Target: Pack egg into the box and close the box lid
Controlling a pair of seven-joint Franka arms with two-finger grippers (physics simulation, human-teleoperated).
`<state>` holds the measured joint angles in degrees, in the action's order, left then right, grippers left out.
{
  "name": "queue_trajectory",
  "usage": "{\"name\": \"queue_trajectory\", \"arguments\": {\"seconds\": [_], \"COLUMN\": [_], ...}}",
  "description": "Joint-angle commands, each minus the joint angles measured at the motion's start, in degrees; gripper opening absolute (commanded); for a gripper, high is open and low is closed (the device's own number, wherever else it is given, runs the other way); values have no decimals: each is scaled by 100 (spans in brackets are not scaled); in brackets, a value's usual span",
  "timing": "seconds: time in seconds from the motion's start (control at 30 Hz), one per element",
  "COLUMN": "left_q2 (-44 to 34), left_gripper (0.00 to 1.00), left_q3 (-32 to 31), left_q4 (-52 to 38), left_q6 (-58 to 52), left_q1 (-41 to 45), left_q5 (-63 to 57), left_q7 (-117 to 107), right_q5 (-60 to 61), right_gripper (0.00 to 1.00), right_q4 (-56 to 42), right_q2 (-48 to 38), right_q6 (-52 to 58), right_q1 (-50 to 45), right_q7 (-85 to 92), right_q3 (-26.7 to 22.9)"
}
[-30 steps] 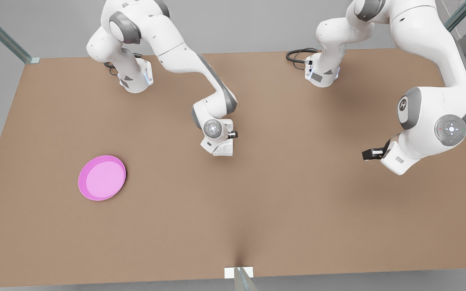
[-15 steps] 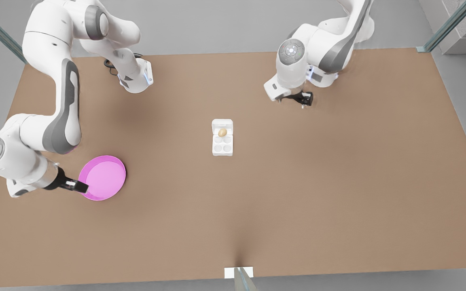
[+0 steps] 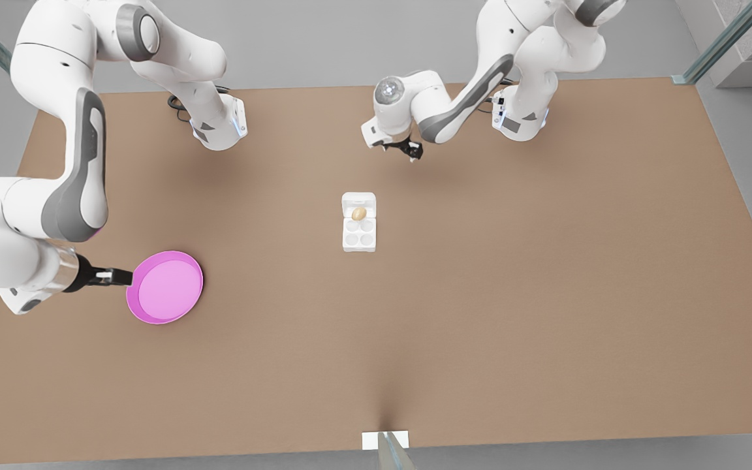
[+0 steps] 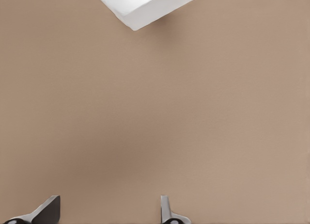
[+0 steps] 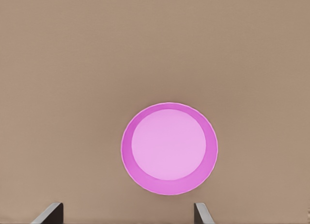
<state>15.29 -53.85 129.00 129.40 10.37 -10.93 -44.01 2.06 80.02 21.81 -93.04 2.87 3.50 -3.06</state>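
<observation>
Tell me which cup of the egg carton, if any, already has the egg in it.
None of them: the egg sits midway across the box, at the hinge edge of the open lid. The box's four cups are empty.

The place was a simulated robot test cell, not a lived-in room: a broad, plain brown tabletop (image 3: 513,313) stood against flat grey floor and walls. Two white Franka arms were bolted by their bases at the far edge of that tabletop, and slanted glass-and-metal frame posts (image 3: 722,36) rose past its corners.
</observation>
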Motion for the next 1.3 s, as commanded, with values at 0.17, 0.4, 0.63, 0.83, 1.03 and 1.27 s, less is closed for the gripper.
{"name": "queue_trajectory", "arguments": {"seconds": [0.17,0.4,0.63,0.83,1.03,1.27], "left_q2": [941,1257,1679,1688,1775,1161], "left_gripper": [100,100,100,100,100,100], "left_q3": [612,1720,1737,1659,1430,1465], "left_q4": [-534,-982,-1659,-2256,-4929,-5500], "left_q6": [788,806,727,-204,-3729,-4441], "left_q1": [184,1380,1046,870,115,-2795], "left_q5": [-1526,-1895,-2273,-2221,-638,-1712], "left_q7": [-3272,-3711,-3597,-3220,-714,2440], "right_q5": [-39,-136,-136,-136,-136,-101], "right_gripper": [100,100,100,100,100,100], "right_q4": [-13,-4,-4,-4,-13,-4], "right_q2": [16,25,-1,25,-1,25], "right_q6": [32,23,32,23,58,23], "right_q1": [21,-6,-23,-23,-23,3], "right_q7": [802,793,793,793,793,784], "right_q3": [-2,-2,-2,-2,-2,7]}}
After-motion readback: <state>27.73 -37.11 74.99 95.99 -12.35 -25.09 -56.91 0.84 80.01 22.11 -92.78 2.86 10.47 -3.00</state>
